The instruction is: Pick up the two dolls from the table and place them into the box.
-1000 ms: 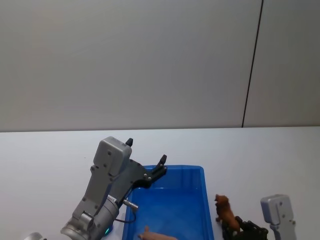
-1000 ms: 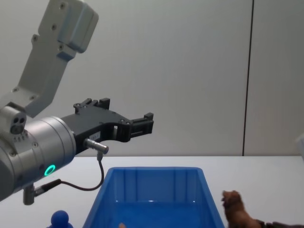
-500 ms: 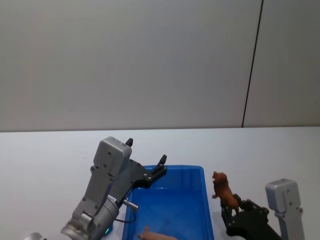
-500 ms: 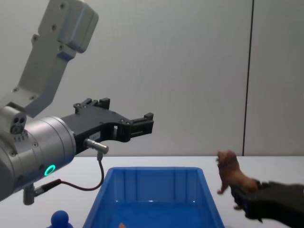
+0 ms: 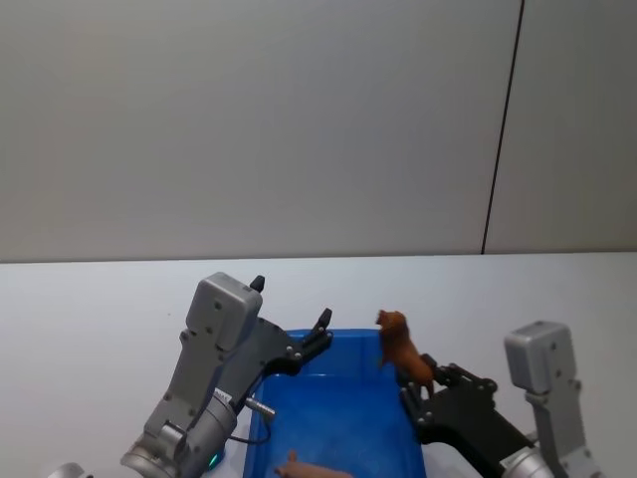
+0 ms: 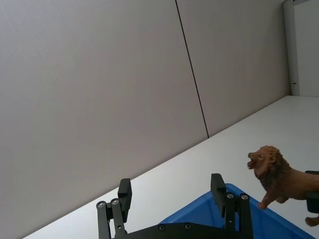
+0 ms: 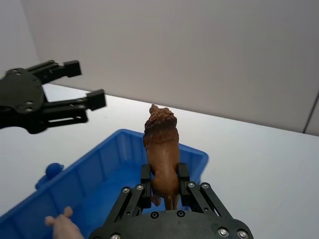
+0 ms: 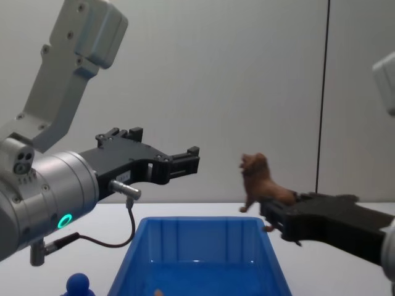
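A shaggy reddish-brown lion doll hangs upright over the right rim of the blue box, with my right gripper shut on its hind part. The chest view shows the lion well above the box, and in the right wrist view it stands between my fingers. A pale pink pig doll lies inside the box at its near end. Above the box's far left part, my left gripper is open and holds nothing. The box rests on the white table.
A small dark-blue round-topped object stands on the table just left of the box, also seen in the right wrist view. A grey wall with a dark vertical seam rises behind the table.
My right gripper has lifted the lion doll off the table at the box's right and carried it up and leftward over the box's right rim. The left arm has not moved.
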Robot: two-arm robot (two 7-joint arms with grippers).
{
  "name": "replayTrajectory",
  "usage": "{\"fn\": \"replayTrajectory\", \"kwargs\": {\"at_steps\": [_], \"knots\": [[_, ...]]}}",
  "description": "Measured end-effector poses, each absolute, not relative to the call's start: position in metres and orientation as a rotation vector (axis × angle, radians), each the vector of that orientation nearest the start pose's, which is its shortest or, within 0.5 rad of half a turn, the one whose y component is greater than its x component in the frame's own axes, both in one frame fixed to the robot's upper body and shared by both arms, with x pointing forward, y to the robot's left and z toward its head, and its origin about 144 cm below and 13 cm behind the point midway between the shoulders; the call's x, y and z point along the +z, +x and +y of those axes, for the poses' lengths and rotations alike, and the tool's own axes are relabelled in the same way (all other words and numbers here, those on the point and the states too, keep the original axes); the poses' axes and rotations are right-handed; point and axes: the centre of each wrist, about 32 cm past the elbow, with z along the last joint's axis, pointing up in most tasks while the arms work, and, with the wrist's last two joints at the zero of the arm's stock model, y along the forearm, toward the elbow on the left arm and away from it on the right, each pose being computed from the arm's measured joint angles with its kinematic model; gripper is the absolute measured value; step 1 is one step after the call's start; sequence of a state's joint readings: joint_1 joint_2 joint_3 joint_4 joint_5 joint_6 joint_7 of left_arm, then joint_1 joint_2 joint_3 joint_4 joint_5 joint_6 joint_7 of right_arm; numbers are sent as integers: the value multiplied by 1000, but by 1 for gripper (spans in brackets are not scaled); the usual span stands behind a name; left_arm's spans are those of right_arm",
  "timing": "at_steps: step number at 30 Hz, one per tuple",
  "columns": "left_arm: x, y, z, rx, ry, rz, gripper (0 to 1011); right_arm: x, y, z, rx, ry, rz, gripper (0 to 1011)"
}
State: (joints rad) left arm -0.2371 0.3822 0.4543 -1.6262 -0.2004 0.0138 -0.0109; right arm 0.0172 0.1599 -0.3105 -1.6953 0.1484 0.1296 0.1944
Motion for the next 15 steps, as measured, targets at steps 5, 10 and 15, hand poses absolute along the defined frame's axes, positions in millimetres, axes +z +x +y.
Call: {"fn": "replayTrajectory", "kwargs": {"at_steps": [5,10,15], "knots": [[1204,492,198,1124,61,-268,1001,1175,452,-163,-1005,-40,35,346],[1204,492,198,1124,61,-268,1001,1174,456,-158,-982,-50,54,491],[1204,492,198,1124,61,-268,1001,1173,459,-155,-975,-59,66,636]]}}
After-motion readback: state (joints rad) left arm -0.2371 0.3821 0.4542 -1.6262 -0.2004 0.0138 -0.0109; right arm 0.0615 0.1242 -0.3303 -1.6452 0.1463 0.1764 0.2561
